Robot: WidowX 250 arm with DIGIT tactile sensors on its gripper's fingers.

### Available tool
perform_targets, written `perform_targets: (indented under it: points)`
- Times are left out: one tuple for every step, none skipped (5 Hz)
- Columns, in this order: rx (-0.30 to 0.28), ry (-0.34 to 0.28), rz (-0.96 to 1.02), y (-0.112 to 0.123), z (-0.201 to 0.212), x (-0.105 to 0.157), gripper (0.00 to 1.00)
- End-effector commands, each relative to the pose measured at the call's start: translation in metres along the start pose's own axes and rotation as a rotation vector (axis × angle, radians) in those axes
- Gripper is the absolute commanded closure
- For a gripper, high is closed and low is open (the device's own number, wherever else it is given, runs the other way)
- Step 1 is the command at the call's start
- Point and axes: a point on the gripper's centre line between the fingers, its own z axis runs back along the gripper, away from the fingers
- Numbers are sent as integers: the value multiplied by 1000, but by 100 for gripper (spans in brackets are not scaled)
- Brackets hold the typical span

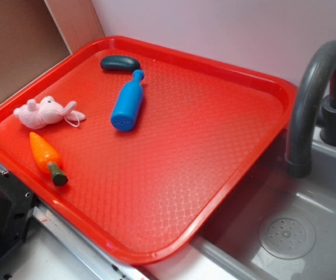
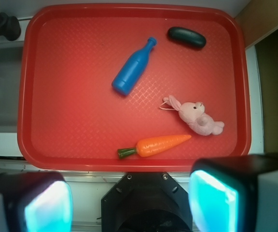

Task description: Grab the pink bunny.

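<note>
A large red plastic tray (image 1: 226, 146) with a raised rim and a fine diamond-textured floor serves as the landmark; it sits tilted, with one corner overhanging a grey sink basin (image 1: 308, 233).

Going left to right in the exterior view, the pink bunny (image 1: 42, 112), a small pale pink fuzzy plush rabbit with floppy ears and a thin white loop string, lies on its side on the tray floor near the tray's left rim. Just in front of it, apart from it, lies an orange plastic carrot with a dark green stem end (image 1: 47, 157), also close to the left rim. Further in, toward the tray's far rim, a blue plastic bottle (image 1: 127, 102) lies on its side, its neck pointing at a dark green oval plastic piece (image 1: 120, 63) that rests beside the far rim; the bottle's cap appears to touch or nearly touch it. Past the tray's right rim stands a curved dark grey faucet (image 1: 317, 99) over the sink.

In the wrist view, the gripper (image 2: 129, 203) hangs outside the tray's near rim, its two fingers with glowing teal pads (image 2: 211, 200) spread wide apart and holding nothing. The bunny (image 2: 194, 116) lies well apart from them, just beyond the carrot (image 2: 156, 145).
</note>
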Motion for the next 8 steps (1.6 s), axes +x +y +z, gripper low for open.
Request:
perform_targets:
  points:
    - [0, 0, 0, 0, 0, 0, 0]
    - [86, -56, -235, 30, -22, 19, 0]
    - [130, -65, -391, 52, -40, 32, 0]
    - [66, -70, -557, 71, -66, 41, 0]
    - [99, -41, -608, 84, -84, 42, 0]
    - [149, 13, -620, 106, -107, 43, 0]
    - [188, 69, -615, 115, -130, 43, 0]
    - [186, 96, -642, 123, -144, 44, 0]
